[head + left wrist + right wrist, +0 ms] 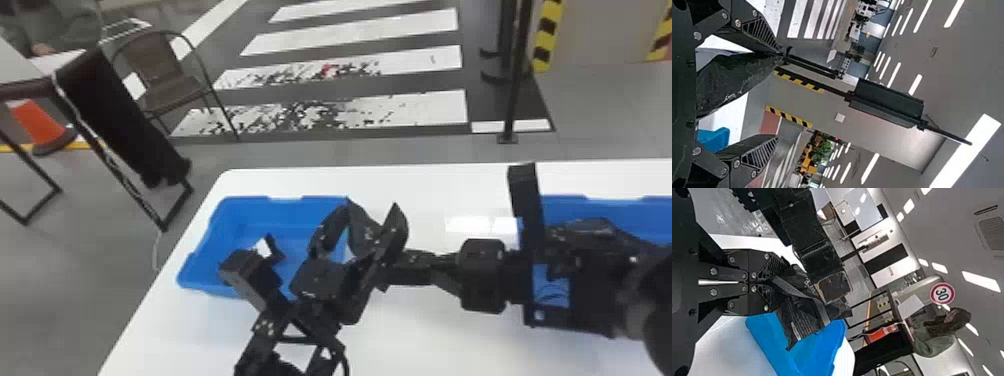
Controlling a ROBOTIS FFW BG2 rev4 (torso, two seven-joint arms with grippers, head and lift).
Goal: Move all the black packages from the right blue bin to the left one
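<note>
While the right end effector (394, 270) grips a black plastic package (803, 313), the left end effector (372, 206) stands open beside it.

Right wrist view: "30" in black on a round, red-rimmed white sign (942, 293). Black package (803, 315): rows of pale print, too small to read.
</note>
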